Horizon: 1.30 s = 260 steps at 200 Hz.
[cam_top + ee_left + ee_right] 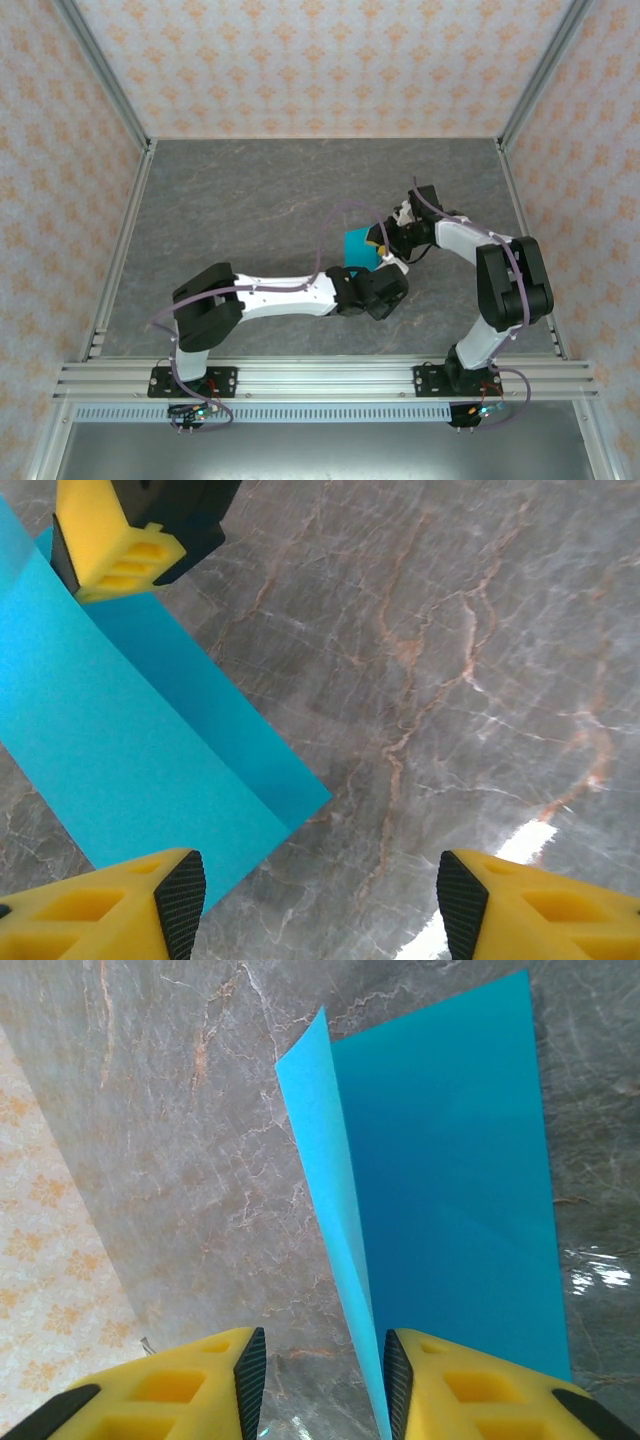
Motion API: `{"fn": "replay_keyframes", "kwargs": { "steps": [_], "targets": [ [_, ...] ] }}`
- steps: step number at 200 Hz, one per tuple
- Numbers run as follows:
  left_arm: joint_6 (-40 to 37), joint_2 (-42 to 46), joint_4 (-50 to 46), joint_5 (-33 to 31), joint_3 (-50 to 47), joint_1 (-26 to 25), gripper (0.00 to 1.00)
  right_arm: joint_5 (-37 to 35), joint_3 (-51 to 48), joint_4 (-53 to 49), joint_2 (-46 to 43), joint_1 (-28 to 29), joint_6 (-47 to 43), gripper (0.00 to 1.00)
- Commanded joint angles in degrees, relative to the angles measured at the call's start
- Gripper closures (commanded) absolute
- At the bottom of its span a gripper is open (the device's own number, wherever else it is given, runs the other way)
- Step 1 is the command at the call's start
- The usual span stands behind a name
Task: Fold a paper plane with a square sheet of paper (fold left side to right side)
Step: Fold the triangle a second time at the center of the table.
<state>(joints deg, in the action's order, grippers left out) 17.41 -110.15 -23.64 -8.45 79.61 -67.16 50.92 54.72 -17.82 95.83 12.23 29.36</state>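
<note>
Jaws of the right gripper (pixel 325 1360) stand apart astride the raised flap of the blue paper (pixel 450 1160) (flap running toward 12 o'clock), while the left gripper (pixel 320 890) is spread, empty.

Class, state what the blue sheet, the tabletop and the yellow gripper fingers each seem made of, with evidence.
Blue sheet: thin matte paper; it holds a sharp crease and one flap stands up. Tabletop: grey stone-look surface, perhaps laminate; veined, with a glossy glare patch. Yellow fingers: probably moulded plastic, with black ribbed pads likely rubber.
</note>
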Motion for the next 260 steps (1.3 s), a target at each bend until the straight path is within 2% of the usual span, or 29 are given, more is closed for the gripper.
{"fn": "replay_keyframes", "kwargs": {
  "steps": [1,29,87,176,226,260],
  "targets": [
    [-0.7,-2.5,-7.2,-6.2,3.3,-0.3,0.35,0.5,1.6,-1.0,-1.6,0.3,1.4,0.60],
    [-0.4,-4.5,-9.5,-10.0,5.2,-0.3,0.35,0.4,1.6,-1.0,-1.8,0.6,1.8,0.60],
    [-1.9,-6.5,-9.3,-13.3,6.5,-0.3,0.38,0.0,1.5,-0.4,-1.2,1.7,2.6,0.60],
    [-3.1,-4.6,-6.6,-11.3,4.2,-0.3,0.73,-3.1,2.7,-2.9,-0.2,2.0,1.1,0.60],
    [-3.3,-3.7,-5.8,-10.1,3.3,-0.3,0.90,-3.9,3.3,-3.9,0.1,2.0,0.3,0.60],
    [-3.1,-2.7,-5.1,-9.4,2.4,-0.3,0.97,-5.0,4.2,-4.5,-0.3,2.0,-0.3,0.59]
  ]
}}
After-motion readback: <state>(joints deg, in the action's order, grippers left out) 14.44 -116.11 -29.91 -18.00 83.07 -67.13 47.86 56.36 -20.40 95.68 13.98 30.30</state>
